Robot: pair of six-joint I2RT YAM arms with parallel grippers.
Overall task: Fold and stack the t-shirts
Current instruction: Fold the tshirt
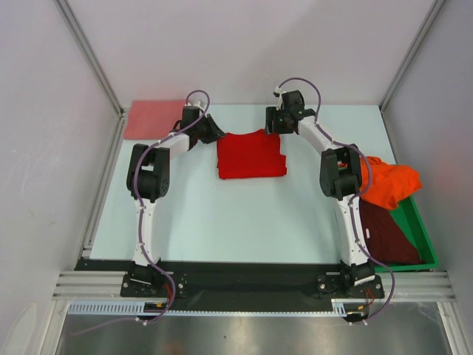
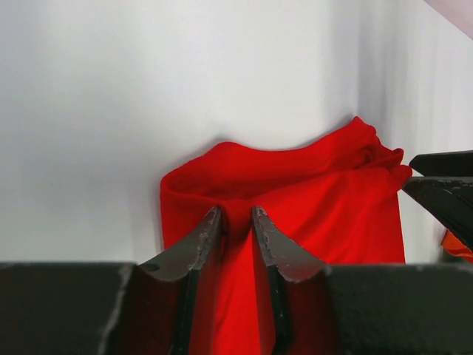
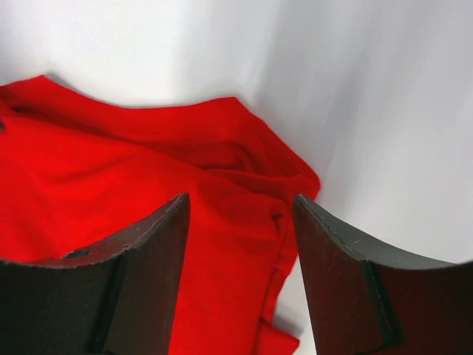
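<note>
Left gripper (image 2: 236, 220) is nearly closed, pinching the far left edge of the folded red shirt (image 1: 251, 155), which lies on the far half of the table (image 1: 222, 222). Right gripper (image 3: 240, 211) is spread wide over that shirt's far right corner. Pink shirt (image 1: 151, 118) lies flat at the far left corner. Orange shirt (image 1: 390, 185) and maroon shirt (image 1: 384, 233) sit in the bin (image 1: 415, 225) on the right.

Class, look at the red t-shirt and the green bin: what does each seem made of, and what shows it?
The red t-shirt: soft matte cloth, perhaps cotton; it wrinkles and folds. The green bin: probably rigid plastic; straight even walls, uniform colour.
</note>
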